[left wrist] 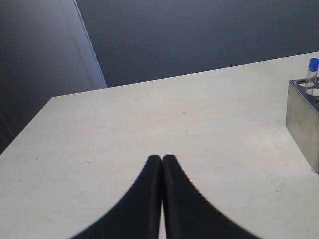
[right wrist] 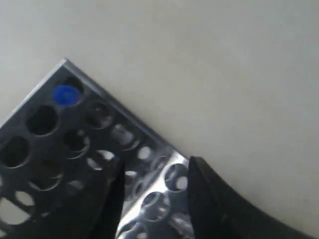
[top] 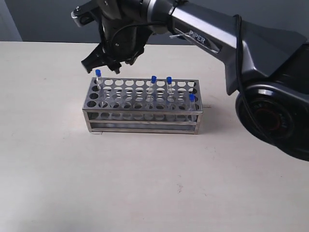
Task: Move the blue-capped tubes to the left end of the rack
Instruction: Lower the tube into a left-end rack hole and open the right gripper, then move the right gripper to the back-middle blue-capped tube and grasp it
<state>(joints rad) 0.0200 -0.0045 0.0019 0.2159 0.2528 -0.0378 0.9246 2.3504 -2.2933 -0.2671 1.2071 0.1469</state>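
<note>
Pale beige matte tabletop (top: 58, 169), faintly speckled; flat dark grey wall (top: 43, 19) behind it. Rack (top: 142, 116) sits mid-table: rectangular polished steel, open sides, top plate punched with four rows of round holes that mirror the light. Four blue-capped tubes (top: 153, 79) stand upright in it, slim clear bodies with bright blue caps rising above the plate. One is in the back-row hole at the left corner, two are right of centre in the back row, and one is near the front right corner. Right arm, in glossy black and grey casing, reaches across to the left end of the rack. Right gripper (top: 103, 66) hangs just above the corner tube without touching it; the right wrist view shows its dark fingers (right wrist: 209, 199) spread apart over the plate with nothing between them, the corner cap off to one side. Left gripper (left wrist: 162, 162) is low over bare table, well apart from the rack's end wall (left wrist: 301, 114); its two curved black fingers are pressed together, tips meeting, nothing held.
</note>
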